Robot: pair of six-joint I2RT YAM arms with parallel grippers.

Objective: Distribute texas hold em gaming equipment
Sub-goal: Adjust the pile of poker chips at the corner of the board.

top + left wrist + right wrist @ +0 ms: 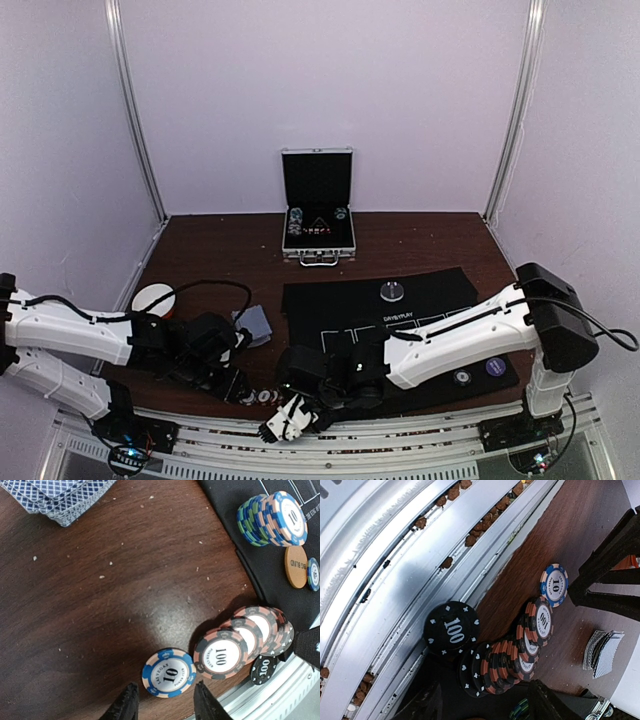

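Note:
A blue "10" poker chip (169, 673) lies flat on the brown table just ahead of my left gripper (165, 707). Its jaws stand open on either side, not touching the chip. Beside it a toppled row of orange-and-black "100" chips (240, 640) leans over, with a black "100" chip (263, 669) at the table's edge. My right gripper (485, 705) is open and straddles that same row (505, 667); the black chip (451, 628) lies past it. A fanned pile of blue-backed playing cards (55, 495) lies farther off. From above, both grippers (245, 388) (290, 415) meet at the near edge.
A black mat (420, 300) carries a silver disc (392, 291) and a purple disc (495, 367). A mixed chip stack (272, 520) and an orange disc (296, 566) sit on its corner. The open silver case (318, 215) stands at the back. A metal rail (395, 555) borders the table.

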